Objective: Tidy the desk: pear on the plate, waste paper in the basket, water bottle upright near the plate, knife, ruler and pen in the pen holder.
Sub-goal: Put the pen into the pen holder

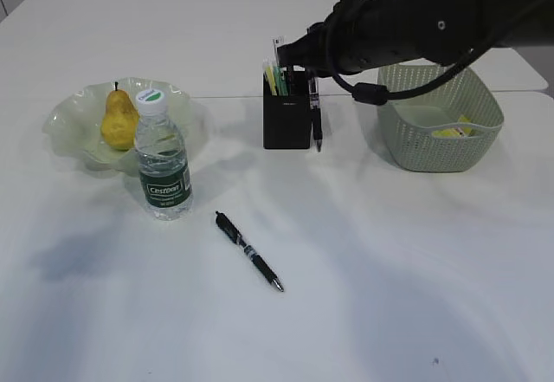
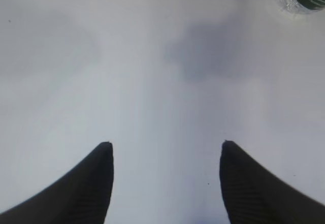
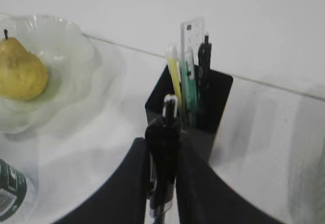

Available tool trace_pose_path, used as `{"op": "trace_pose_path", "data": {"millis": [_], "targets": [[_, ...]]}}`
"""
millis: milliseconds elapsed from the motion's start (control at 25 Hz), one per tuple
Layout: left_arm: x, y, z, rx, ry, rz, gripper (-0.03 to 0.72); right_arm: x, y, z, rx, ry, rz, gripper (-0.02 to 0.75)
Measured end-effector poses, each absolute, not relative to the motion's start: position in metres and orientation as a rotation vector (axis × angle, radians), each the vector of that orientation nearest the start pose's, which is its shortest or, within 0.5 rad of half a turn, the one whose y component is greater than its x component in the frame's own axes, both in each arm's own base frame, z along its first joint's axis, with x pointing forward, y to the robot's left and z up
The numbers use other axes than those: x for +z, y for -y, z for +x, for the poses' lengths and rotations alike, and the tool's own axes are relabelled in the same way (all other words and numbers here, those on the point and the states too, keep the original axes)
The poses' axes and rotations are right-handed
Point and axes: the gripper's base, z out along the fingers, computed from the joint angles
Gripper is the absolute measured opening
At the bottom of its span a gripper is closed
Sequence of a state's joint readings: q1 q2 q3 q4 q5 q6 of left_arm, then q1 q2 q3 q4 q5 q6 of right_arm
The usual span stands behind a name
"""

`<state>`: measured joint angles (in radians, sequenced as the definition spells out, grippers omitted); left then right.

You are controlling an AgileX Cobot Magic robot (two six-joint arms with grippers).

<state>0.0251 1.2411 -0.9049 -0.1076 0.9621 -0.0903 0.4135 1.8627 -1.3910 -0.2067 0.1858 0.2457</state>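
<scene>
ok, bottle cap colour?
White with a green mark, on the water bottle cap; exterior view shows it best.

A yellow pear (image 1: 119,121) with brownish speckling sits in the translucent pale green ruffled glass plate (image 1: 74,113) at far left. Beside it, the clear plastic water bottle (image 1: 162,161) wears a dark green label and white-and-green cap. At far right, the sage-green woven-look basket (image 1: 433,139) holds something yellow; the matte black square pen holder (image 1: 286,120) shows yellow and green sticks.

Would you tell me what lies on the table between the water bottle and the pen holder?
Nothing: in the exterior view the stretch between the water bottle and the pen holder is bare tabletop; the loose pen lies nearer the camera.
</scene>
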Motion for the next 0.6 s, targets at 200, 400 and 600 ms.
{"op": "trace_pose_path", "data": {"millis": [200, 400, 600], "targets": [[0.277, 0.002, 0.226, -0.155, -2.772, -0.224, 0.465, 0.247, -0.167, 0.417, 0.231, -2.064, -0.356, 0.099], [0.277, 0.002, 0.226, -0.155, -2.772, -0.224, 0.465, 0.250, -0.161, 0.439, 0.216, -1.963, -0.363, 0.098], [0.277, 0.002, 0.226, -0.155, -2.772, -0.224, 0.465, 0.255, -0.169, 0.456, 0.234, -1.833, -0.393, 0.098]]}}
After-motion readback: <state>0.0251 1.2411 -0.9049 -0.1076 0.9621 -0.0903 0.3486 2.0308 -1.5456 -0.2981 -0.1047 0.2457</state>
